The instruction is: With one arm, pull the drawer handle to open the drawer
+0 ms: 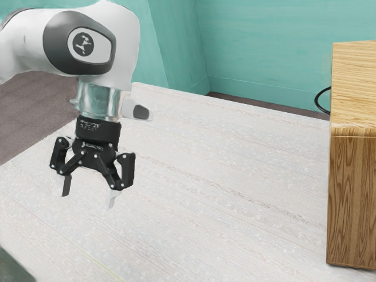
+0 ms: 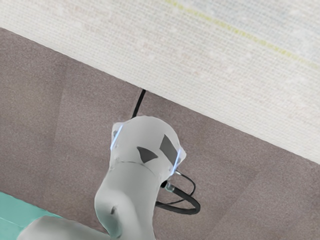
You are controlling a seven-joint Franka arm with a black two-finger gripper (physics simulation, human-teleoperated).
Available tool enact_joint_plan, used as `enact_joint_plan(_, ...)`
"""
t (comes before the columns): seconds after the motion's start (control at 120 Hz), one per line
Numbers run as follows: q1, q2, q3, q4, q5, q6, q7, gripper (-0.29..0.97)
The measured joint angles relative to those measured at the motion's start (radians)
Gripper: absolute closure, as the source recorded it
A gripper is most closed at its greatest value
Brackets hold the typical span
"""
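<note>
Currently end effector [image 1: 88, 192] splayed wide (above table [image 1: 223, 176]), wooden cabinet [image 1: 352, 170] well apart.

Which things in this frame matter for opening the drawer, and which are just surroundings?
Job: gripper, open; wooden cabinet at the exterior view's right; black loop at its edge, apparently the handle.
Surroundings: white table; teal wall; brown floor; black cable lying on it.
</note>
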Motion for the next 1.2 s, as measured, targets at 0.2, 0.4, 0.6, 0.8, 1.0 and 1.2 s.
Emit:
enact_joint_plan(0.2,-0.002,-0.011,-0.009,-0.028,-0.024,0.346,-0.346,0.00)
enact_joint_plan(0.4,-0.096,0.113,-0.060,0.219,-0.014,0.517,-0.578,0.00)
enact_joint_plan(0.6,-0.209,0.163,-0.136,0.284,-0.008,0.669,-0.693,0.00)
enact_joint_plan(0.8,-0.153,0.284,-0.180,0.422,-0.004,0.728,-0.761,0.00)
enact_joint_plan(1.0,-0.064,0.337,-0.273,0.448,0.011,0.767,-0.789,0.00)
enact_joint_plan(1.2,-0.065,0.384,-0.289,0.503,0.043,0.803,-0.795,0.00)
